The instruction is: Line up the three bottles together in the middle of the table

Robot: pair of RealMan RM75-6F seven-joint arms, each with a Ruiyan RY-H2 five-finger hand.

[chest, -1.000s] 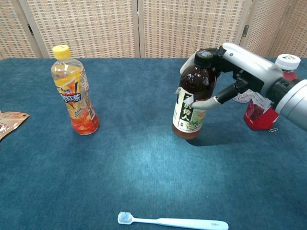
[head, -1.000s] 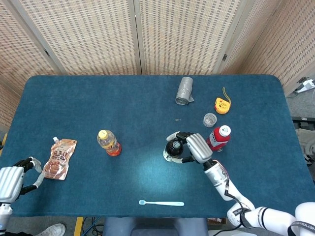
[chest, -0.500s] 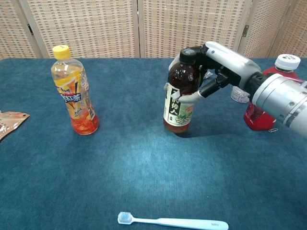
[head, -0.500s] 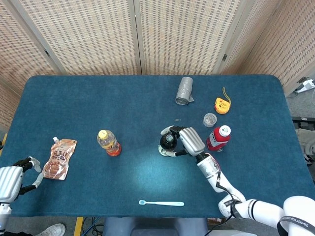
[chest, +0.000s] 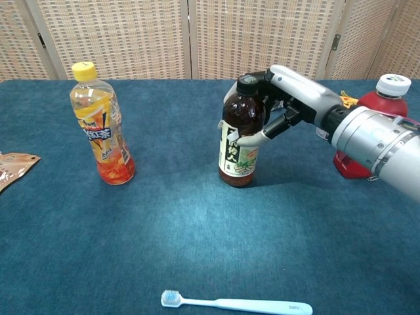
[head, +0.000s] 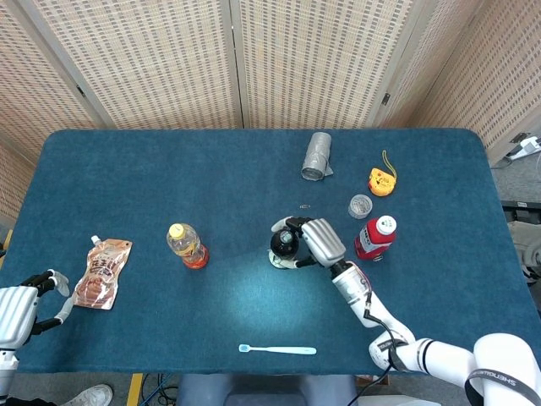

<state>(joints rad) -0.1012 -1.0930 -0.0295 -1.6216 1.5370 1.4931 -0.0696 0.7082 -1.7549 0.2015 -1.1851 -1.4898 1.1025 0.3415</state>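
A dark brown tea bottle [chest: 239, 141] [head: 283, 244] with a black cap and white label stands upright near the table's middle. My right hand [chest: 282, 98] [head: 314, 242] grips it around the neck and shoulder. An orange-drink bottle [chest: 100, 134] [head: 187, 245] with a yellow cap stands upright to the left, apart from it. A red bottle [chest: 366, 125] [head: 374, 237] with a white cap stands to the right, behind my right forearm. My left hand [head: 24, 304] hangs at the table's front left corner, holding nothing, fingers loosely curled and apart.
A light blue toothbrush [chest: 236, 304] [head: 277, 348] lies near the front edge. A snack pouch [head: 102, 272] lies at the left. A grey roll [head: 318, 156], a small clear jar [head: 360, 205] and a yellow tape measure [head: 381, 180] sit at the back right.
My right hand has carried the brown tea bottle leftward, towards the table's middle and the orange bottle. The left hand has stayed still.
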